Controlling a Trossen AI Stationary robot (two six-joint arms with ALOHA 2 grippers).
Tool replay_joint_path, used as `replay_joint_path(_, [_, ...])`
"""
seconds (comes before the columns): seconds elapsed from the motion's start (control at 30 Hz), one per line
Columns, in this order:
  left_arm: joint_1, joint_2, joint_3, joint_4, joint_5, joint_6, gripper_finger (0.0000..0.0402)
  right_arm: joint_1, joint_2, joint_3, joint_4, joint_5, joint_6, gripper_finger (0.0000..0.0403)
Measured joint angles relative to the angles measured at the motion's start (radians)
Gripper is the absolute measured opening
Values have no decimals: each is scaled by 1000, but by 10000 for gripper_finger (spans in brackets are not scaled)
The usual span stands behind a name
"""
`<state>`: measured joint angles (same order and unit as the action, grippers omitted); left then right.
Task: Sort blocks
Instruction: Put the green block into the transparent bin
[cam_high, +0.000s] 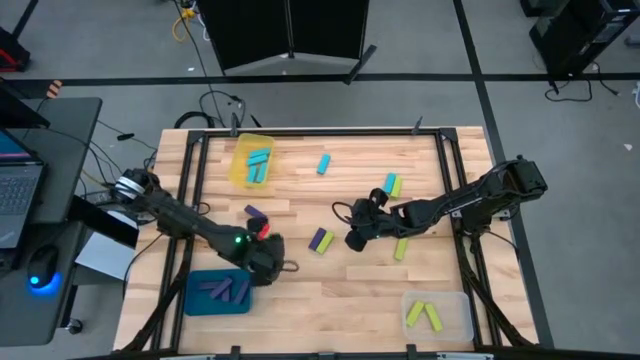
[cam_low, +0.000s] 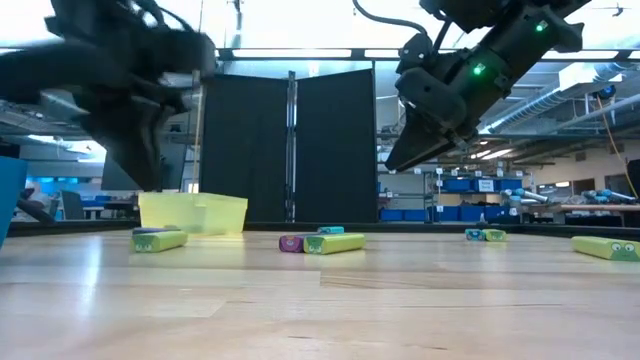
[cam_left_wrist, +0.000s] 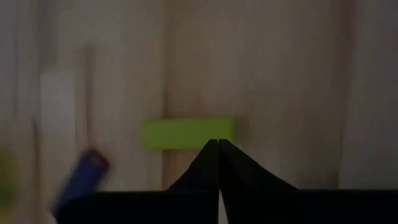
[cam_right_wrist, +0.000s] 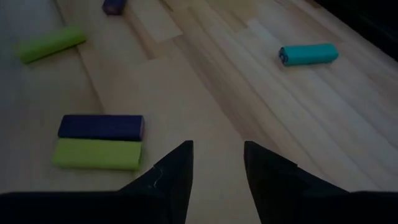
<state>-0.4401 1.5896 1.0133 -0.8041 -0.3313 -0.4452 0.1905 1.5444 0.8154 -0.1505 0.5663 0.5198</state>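
High view: a pale wooden tabletop (cam_high: 330, 290) of lengthwise planks stands on a grey floor, with a dark folding screen (cam_high: 290, 35) behind it and a desk with a laptop (cam_high: 15, 190) off to the left. The low view looks across the planks into a workshop with shelving and ceiling lights.

Three trays sit on the tabletop: a yellow tray (cam_high: 240, 165) at the far left holding cyan blocks (cam_high: 258, 165), a blue tray (cam_high: 195, 300) at the near left holding purple blocks (cam_high: 225, 290), and a clear tray (cam_high: 455, 320) at the near right holding yellow-green blocks (cam_high: 422, 316).

The left end effector (cam_high: 268, 262) is just beside the blue tray, its fingers pressed shut with nothing between them. The right end effector (cam_high: 358, 232) hangs over the middle of the tabletop with its fingers apart and empty.

Loose blocks are short rounded bars: a purple and yellow-green pair (cam_high: 320, 240) lying side by side near the middle, one cyan block (cam_high: 324, 164) towards the far side, and a cyan and yellow-green pair (cam_high: 392, 184) right of centre.
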Motion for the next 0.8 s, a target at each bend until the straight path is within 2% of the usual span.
replay_joint_path(0.1, [-8, 7, -4, -11, -13, 237, 11, 0, 0, 0, 1, -18, -19, 154])
replay_joint_path(0.27, [-4, 50, -4, 2, -2, 518, 60, 2, 0, 0, 0, -38, -25, 154])
replay_joint_path(0.47, [-9, 62, -4, 5, 2, 712, 131, 6, 0, 0, -3, -49, -25, 154])
replay_joint_path(0.57, [-21, 62, -4, -5, -22, 868, 156, 6, 0, 0, -2, -60, -25, 154])
replay_joint_path(0.8, [-5, 74, -3, -14, -105, 1139, 170, 6, 0, 0, -1, -64, -25, 154])
